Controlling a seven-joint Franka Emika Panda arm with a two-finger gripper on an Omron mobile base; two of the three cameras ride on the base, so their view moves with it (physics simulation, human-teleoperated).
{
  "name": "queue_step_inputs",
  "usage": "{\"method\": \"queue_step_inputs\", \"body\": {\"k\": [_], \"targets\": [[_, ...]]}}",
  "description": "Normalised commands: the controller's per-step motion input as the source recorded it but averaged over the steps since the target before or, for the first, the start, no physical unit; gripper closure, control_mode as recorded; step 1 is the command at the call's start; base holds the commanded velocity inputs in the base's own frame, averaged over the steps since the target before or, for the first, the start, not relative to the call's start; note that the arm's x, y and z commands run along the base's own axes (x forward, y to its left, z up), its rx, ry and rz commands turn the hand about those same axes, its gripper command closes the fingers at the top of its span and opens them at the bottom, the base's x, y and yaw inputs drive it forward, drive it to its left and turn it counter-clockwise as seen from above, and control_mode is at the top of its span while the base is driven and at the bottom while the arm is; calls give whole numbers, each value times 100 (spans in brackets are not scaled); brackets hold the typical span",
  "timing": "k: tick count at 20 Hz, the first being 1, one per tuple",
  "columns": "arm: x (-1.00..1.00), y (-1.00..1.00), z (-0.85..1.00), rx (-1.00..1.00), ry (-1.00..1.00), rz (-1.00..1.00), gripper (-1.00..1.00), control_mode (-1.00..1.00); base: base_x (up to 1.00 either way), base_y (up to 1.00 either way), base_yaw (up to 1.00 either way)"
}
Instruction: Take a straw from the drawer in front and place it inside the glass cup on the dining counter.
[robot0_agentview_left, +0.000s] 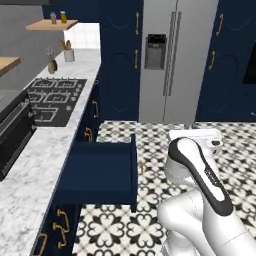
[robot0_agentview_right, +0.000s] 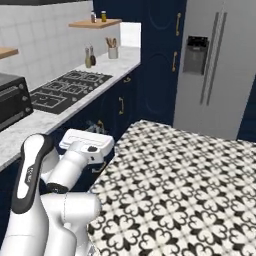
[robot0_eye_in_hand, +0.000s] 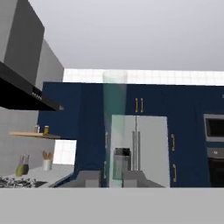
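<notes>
Pale, see-through and straight, one straw (robot0_eye_in_hand: 114, 127) stands upright between the fingertips (robot0_eye_in_hand: 89, 178) of the pincer (robot0_eye_in_hand: 110, 179), which is clenched on it in the hand view. From the left base view, one navy drawer (robot0_agentview_left: 102, 172) hangs pulled open beside the marble countertop (robot0_agentview_left: 22, 175).

No text, label, brand, number or sign can be read on anything here.
</notes>
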Motion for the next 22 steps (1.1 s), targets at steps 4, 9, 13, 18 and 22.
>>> {"method": "queue_step_inputs", "body": {"k": [4, 9, 13, 18, 22], "targets": [[0, 0, 0, 0, 0, 0, 100, 100, 1, -51, -47], [0, 0, 0, 0, 0, 0, 100, 100, 11, -26, -53], [0, 0, 0, 0, 0, 0, 100, 100, 12, -43, -36], [0, 0, 0, 0, 0, 0, 100, 100, 4, -47, -10], [0, 0, 0, 0, 0, 0, 100, 100, 0, -60, -9]]}}
